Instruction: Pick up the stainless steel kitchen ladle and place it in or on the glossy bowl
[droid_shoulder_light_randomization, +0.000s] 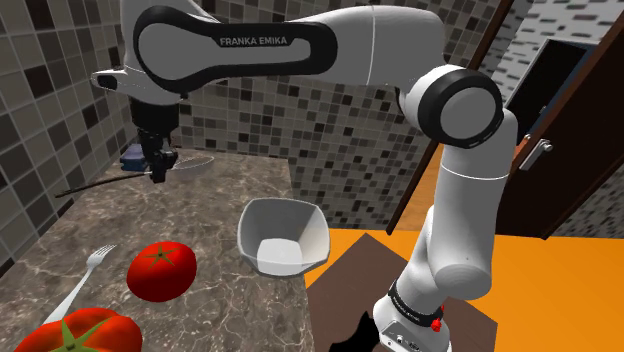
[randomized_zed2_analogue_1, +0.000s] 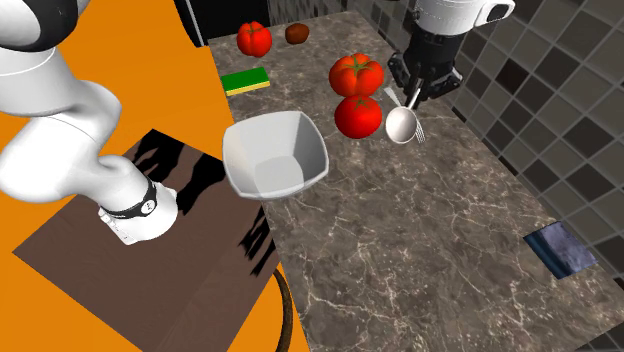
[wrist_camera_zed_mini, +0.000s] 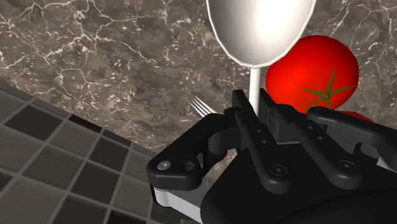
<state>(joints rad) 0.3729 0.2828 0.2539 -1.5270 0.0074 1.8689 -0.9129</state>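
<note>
The gripper (wrist_camera_zed_mini: 256, 108) grips the ladle (wrist_camera_zed_mini: 261, 25) by its thin handle between 2 fingers, the scoop held out roughly level, it seems, well above the counter (randomized_zed2_analogue_1: 420, 230) near the tomatoes (randomized_zed2_analogue_1: 357, 116). Carrying comes next: swing it across to the white bowl (randomized_zed2_analogue_1: 275, 155), then let go.

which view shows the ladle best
The wrist view: the ladle shows its pale bowl large and its thin handle clasped between the fingers of the gripper. The second exterior view shows it small, beside a tomato. The shoulder view shows its bowl small and grey beside the gripper.
</note>
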